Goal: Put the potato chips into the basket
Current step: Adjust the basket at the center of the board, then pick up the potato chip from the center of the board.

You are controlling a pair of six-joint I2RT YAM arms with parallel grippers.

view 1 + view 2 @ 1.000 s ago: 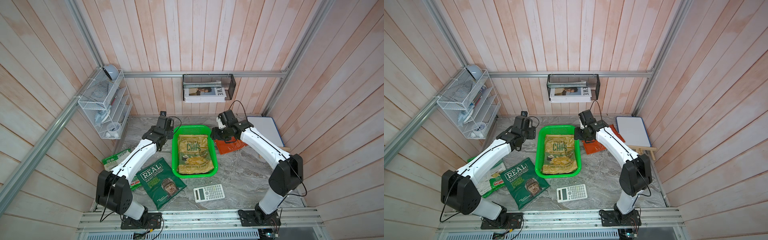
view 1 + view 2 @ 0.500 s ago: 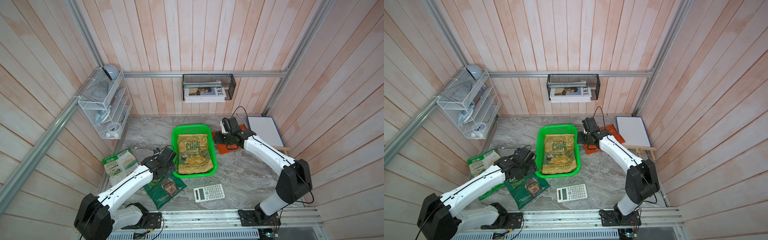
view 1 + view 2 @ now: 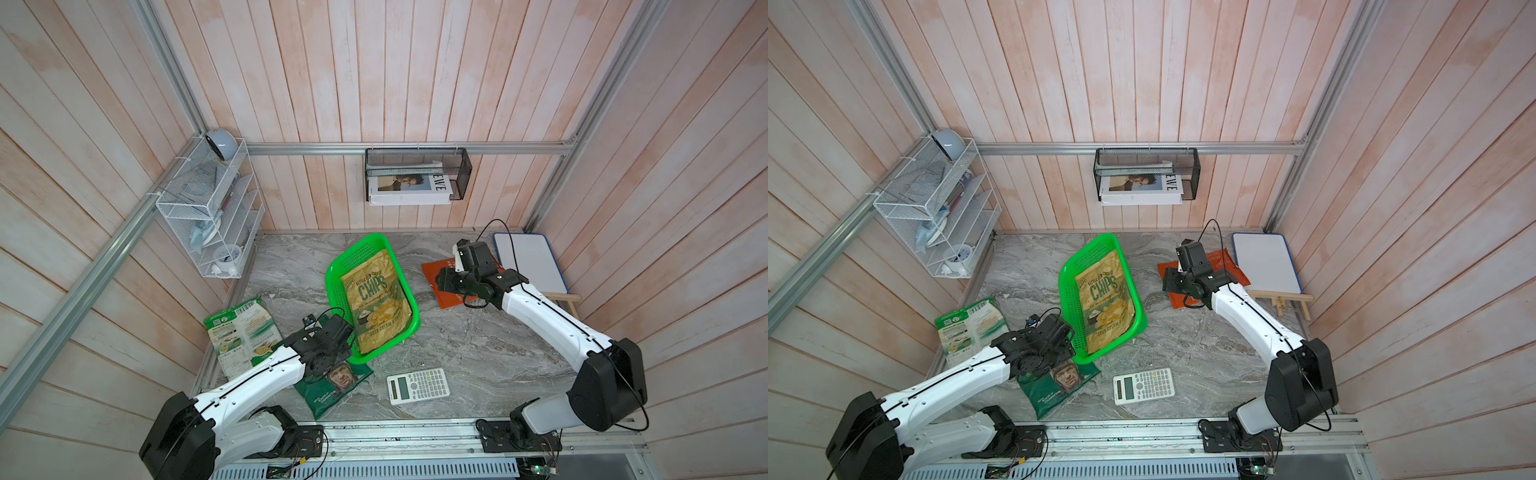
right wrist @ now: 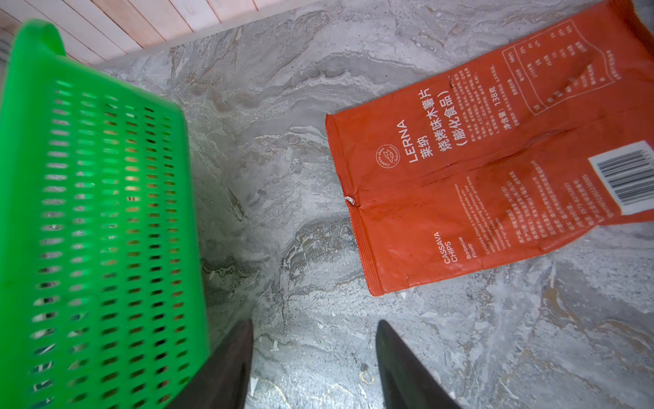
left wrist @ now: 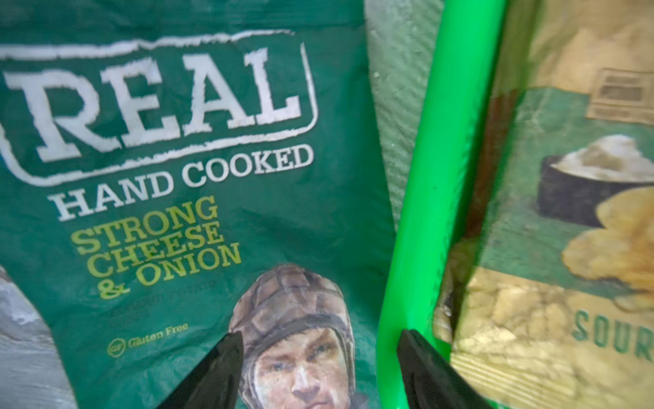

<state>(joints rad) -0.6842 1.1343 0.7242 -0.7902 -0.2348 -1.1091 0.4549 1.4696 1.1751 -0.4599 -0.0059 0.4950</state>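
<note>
The basket (image 3: 331, 286) is bright green, with slotted walls and floor and rounded corners. It sits askew on the tabletop (image 3: 478, 353). Its long axis starts right at the left claw (image 5: 320, 340) and slants away from it. Its near corner is just beside that claw.

One bag lies lengthwise inside it: the beige-green CHIPS bag (image 3: 376, 299), crinkled. The logo end is far from the left claw and the "SOUR CREAM" end is nearest it, against the near rim.

The left claw has its jaws apart and grips nothing. In the left wrist view one fingertip (image 5: 226, 361) hangs over the REAL bag (image 5: 177, 177), and the other is at the outer side of the basket's rim. The REAL bag is dark green with white lettering and a helmeted face. It lies flat under this claw, with one long edge just beside the basket. The white-green bag (image 3: 241, 332) lies flat on the far side of the left claw from the basket, apart from it.

The right claw (image 4: 313, 329) also has its jaws apart and is empty. It hovers over bare tabletop, with the basket's wall on one side and the orange bag (image 4: 477, 177) on the other, and touches neither. The orange bag lies back side up, showing its barcode and white print, with its crimped short end nearest the claw and its long axis running away from it.

A calculator (image 3: 417, 386) lies apart from both claws.
</note>
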